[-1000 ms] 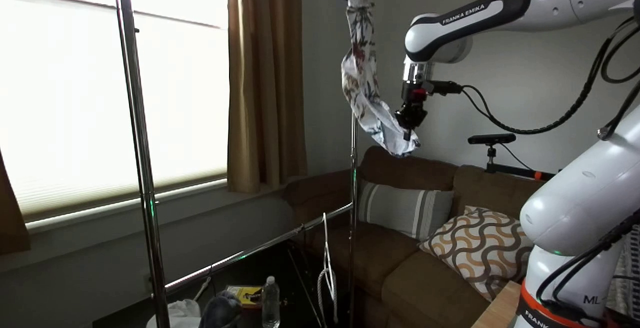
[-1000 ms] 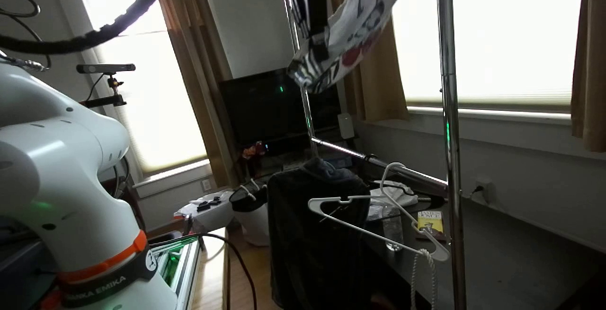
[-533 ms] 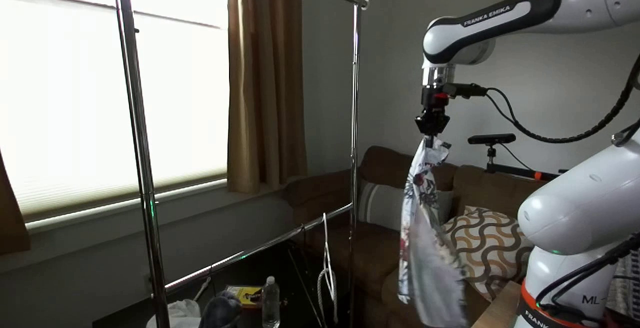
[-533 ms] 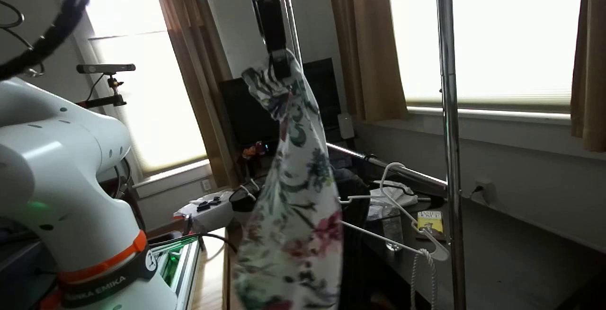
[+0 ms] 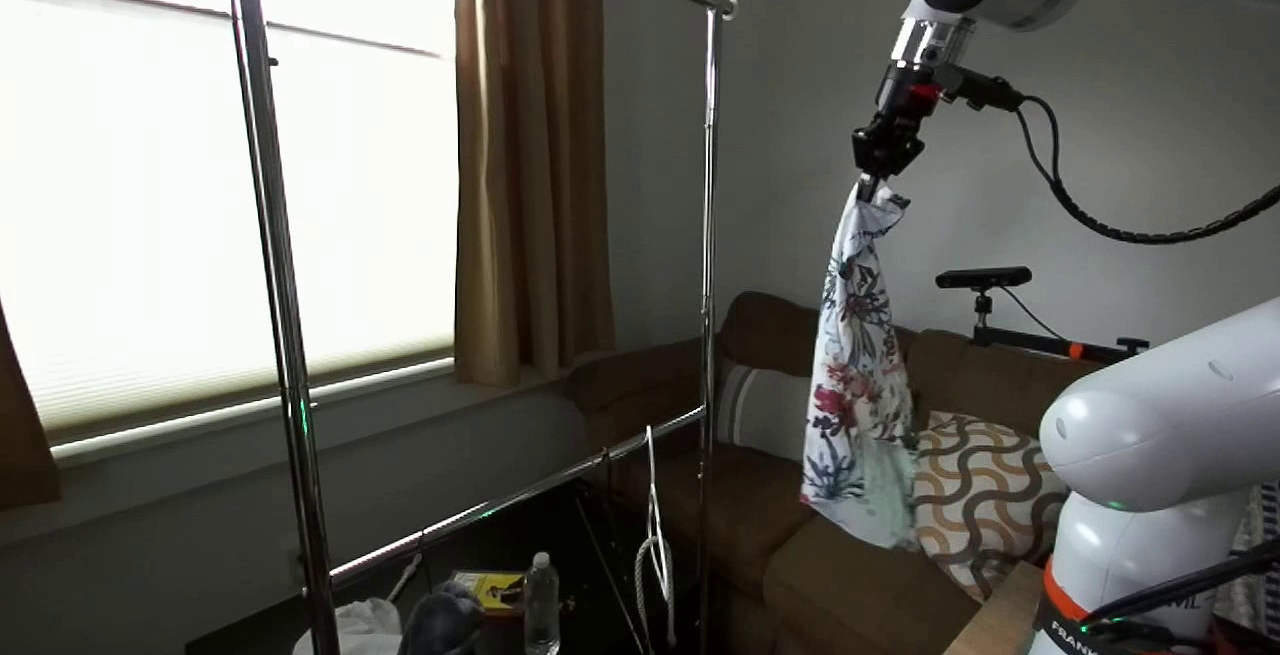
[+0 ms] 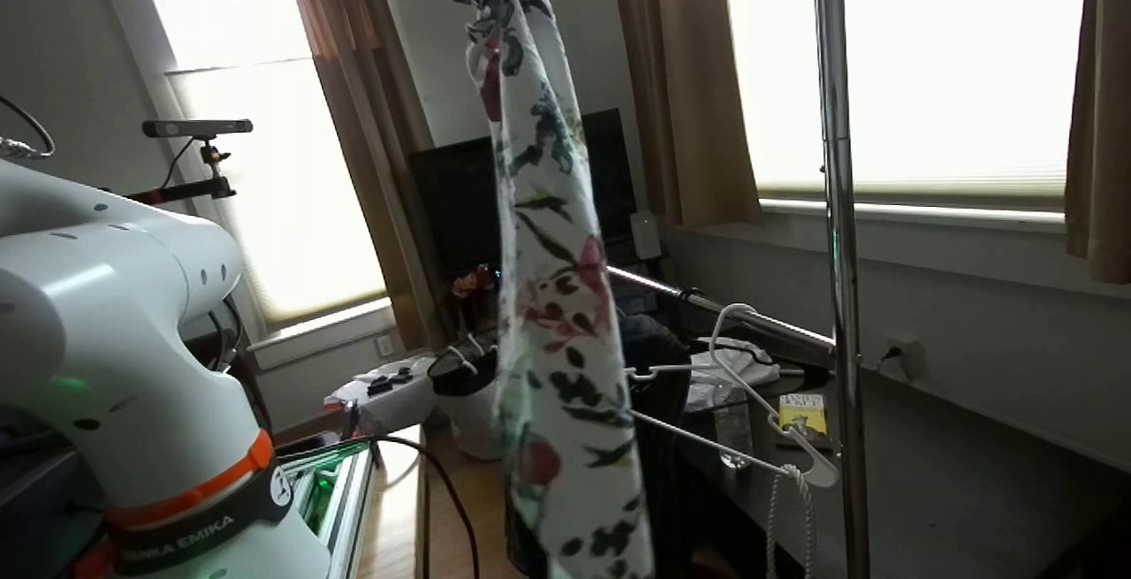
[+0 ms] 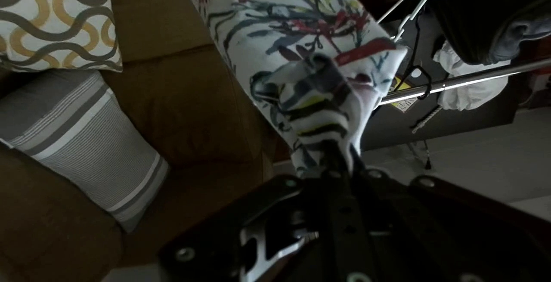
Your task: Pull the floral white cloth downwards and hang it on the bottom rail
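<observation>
Dangling floral cloth (image 5: 858,365) in hand (image 5: 868,188), bottle (image 5: 541,603) upright

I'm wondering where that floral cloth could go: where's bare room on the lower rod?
The bottom rail looks bare midway, between two thin dark loops. It's crowded toward the sofa, where a white clothes hanger hangs, and below, with a plastic bottle and yellow book.

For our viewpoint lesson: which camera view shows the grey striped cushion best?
The wrist view: most of the grey striped cushion shows, clear of the floral white cloth. Otherwise only an exterior view catches the cushion, partly behind that cloth.
</observation>
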### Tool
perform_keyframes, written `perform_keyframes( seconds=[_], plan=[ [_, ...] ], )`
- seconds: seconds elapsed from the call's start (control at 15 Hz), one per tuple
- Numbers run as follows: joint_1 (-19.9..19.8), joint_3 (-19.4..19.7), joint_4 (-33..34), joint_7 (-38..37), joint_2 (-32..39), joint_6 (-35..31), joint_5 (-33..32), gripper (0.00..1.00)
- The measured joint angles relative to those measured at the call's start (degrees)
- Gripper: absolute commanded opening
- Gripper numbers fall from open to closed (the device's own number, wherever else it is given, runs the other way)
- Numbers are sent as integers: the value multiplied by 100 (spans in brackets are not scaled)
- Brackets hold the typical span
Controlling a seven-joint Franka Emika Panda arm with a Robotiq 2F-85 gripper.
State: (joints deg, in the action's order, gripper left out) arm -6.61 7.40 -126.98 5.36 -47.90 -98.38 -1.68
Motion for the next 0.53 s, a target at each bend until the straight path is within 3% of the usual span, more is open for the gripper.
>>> perform_keyframes(
  seconds=[0.2, 0.53],
  plan=[
    [121, -184, 54, -12, 191, -2, 0, 3],
    [117, -130, 67, -11, 225, -6, -2, 1]
  ],
)
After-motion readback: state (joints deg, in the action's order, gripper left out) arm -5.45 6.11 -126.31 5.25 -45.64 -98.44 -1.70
